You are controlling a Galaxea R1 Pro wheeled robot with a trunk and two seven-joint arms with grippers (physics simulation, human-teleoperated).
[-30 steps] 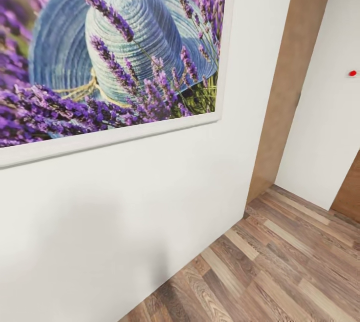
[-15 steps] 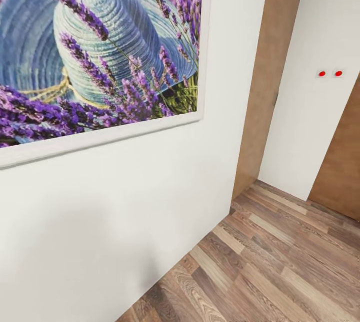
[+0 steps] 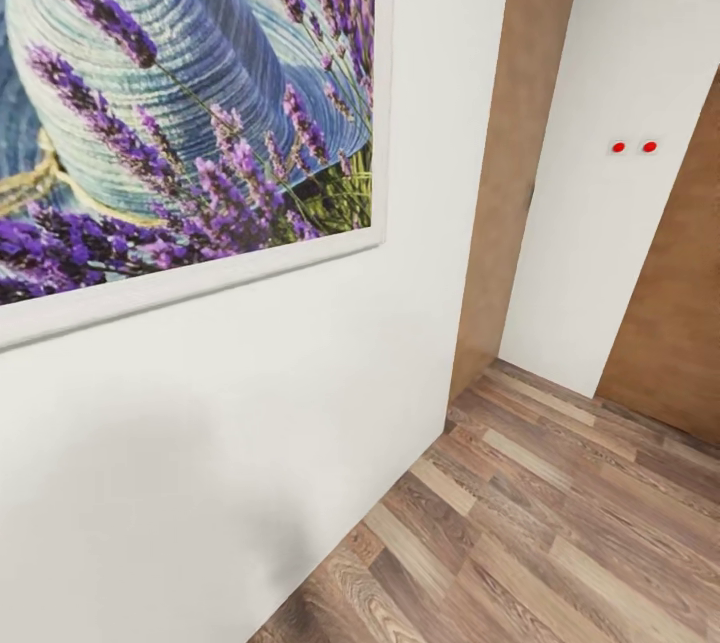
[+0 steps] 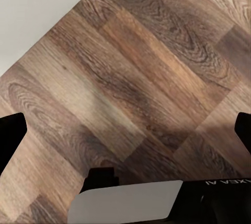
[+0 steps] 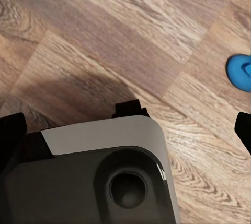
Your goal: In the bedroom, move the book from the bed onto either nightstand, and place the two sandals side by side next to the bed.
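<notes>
White plaster wall takes up most of the head view, running from 12 o'clock down to 7 o'clock, with a soft grey shadow low on it. On it hangs a large white-framed canvas print of a woven blue straw hat among purple lavender stalks, at 10 to 11 o'clock. Brown wood-plank floor fills the 4 to 5 o'clock corner. A tan wooden panel stands upright at 1 o'clock between the picture wall and a second narrow white wall section at 2 o'clock; another tan wooden surface lies at 3 o'clock. Two small red round dots sit side by side on that narrow white section.

In the right wrist view, the same plank floor lies below the robot's grey-and-black base, and a bright blue sandal shows partly at the picture's edge, lying on the floor clear of the base. The right end effector shows as dark finger tips at the two side edges, spread wide with nothing between them.

In the left wrist view, the left end effector likewise has its black tips far apart at the side edges, holding nothing, above the floor and a pale grey part of the robot.
</notes>
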